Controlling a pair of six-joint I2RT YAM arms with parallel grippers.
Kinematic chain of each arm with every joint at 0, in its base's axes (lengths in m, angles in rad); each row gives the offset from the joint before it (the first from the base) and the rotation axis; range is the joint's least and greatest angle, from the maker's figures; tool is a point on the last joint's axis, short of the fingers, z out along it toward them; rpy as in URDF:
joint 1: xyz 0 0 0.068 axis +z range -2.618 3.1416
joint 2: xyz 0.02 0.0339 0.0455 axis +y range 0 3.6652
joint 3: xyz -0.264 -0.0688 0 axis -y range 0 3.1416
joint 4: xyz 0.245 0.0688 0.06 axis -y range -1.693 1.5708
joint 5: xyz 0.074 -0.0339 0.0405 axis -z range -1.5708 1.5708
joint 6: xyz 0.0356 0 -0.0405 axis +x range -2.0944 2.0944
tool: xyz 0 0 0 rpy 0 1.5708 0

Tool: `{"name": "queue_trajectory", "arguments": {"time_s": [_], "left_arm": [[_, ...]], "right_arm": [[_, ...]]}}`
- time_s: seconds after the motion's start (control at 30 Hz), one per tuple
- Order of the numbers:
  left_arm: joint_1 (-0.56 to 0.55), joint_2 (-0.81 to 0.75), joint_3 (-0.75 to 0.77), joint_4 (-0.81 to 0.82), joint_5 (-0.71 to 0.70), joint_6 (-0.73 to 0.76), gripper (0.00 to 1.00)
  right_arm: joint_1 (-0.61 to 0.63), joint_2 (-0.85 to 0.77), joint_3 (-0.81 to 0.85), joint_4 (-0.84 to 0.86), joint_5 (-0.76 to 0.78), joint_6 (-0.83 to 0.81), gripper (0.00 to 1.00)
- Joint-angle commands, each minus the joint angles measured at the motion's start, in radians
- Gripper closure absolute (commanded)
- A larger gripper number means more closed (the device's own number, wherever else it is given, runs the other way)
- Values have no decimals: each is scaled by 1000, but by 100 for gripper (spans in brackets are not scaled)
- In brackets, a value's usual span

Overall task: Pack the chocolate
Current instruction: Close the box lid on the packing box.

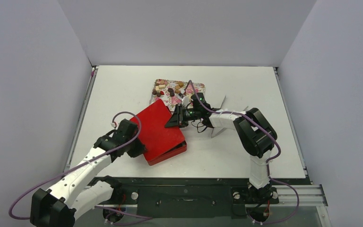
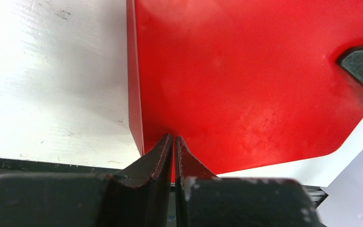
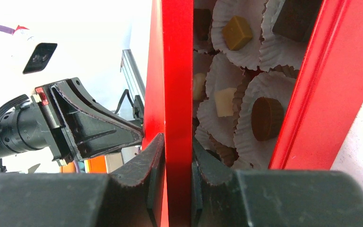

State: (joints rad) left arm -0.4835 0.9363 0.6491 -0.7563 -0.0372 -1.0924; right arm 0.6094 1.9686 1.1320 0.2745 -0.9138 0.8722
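Chocolate (image 3: 267,118): pieces in paper cups (image 3: 264,56) inside red box (image 3: 312,85), beneath tilted lid (image 1: 157,124); more on tray (image 1: 197,87) at 1 o'clock. Left gripper (image 2: 174,139), lid's 7 o'clock, is shut against its outside; right gripper (image 3: 177,142), 2 o'clock, clamps its rim. Hazard: uneven lowering could seat the lid askew, crushing cups.

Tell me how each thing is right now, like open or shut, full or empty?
red lid, lifted and tilted, not shut on the box.
red box, open a gap, chocolate sitting in paper cups inside.
left pincer, shut empty, tips against the lid near its edge.
right pincer, shut on an edge of the lid.
flower tray, some chocolate pieces on it.
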Motion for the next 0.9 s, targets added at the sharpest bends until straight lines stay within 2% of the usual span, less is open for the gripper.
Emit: {"name": "queue_trajectory", "arguments": {"time_s": [0.0,0.63,0.87], "left_arm": [[-32,-29,-6,-31,-15,-31,96],[-87,22,-62,-2,-50,-76,97],[-87,51,-51,6,-65,-75,97]], "right_arm": [[-14,-41,3,-29,72,-61,85],[-28,-59,-29,12,88,-37,83],[-54,-80,-55,30,93,-29,66]]}}
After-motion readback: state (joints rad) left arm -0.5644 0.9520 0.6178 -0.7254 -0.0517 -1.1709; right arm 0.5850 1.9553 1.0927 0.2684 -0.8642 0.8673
